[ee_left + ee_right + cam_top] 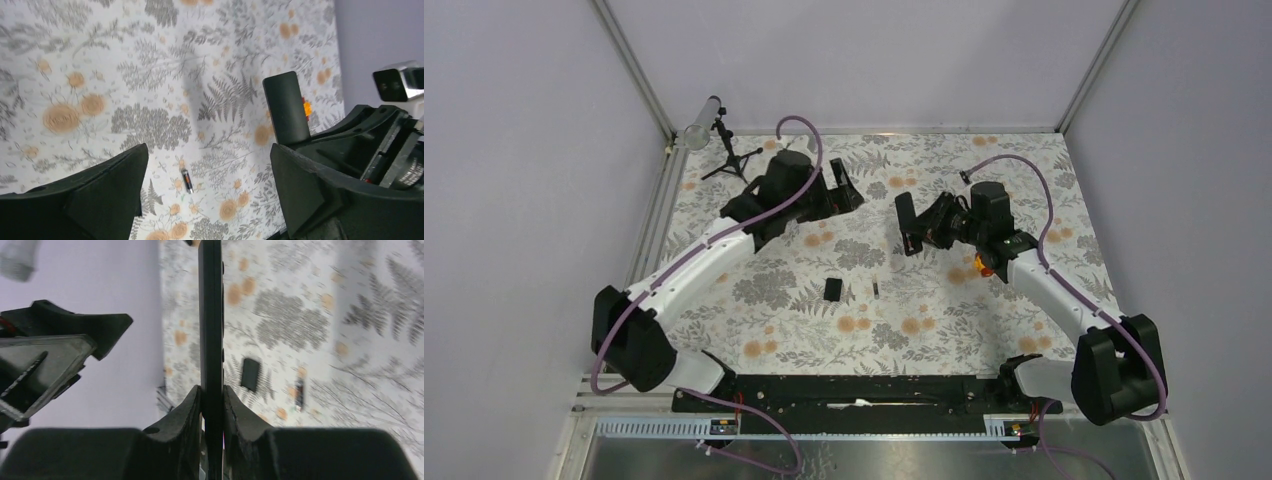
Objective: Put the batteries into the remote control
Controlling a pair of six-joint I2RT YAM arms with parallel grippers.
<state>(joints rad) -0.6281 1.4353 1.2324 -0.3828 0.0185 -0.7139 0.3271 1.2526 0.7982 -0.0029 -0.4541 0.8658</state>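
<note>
Between the pinched fingers of the right gripper (212, 392) the remote control (210, 315) is clamped edge-on, held clear of the counter (924, 330) by an arm stretched toward the middle. Opposite it, the left gripper (209, 160) hovers spread wide and empty. One battery (875, 289) and the cover (833, 289) lie below on the counter. Loading looks unfinished, and no second battery is visible.
</note>
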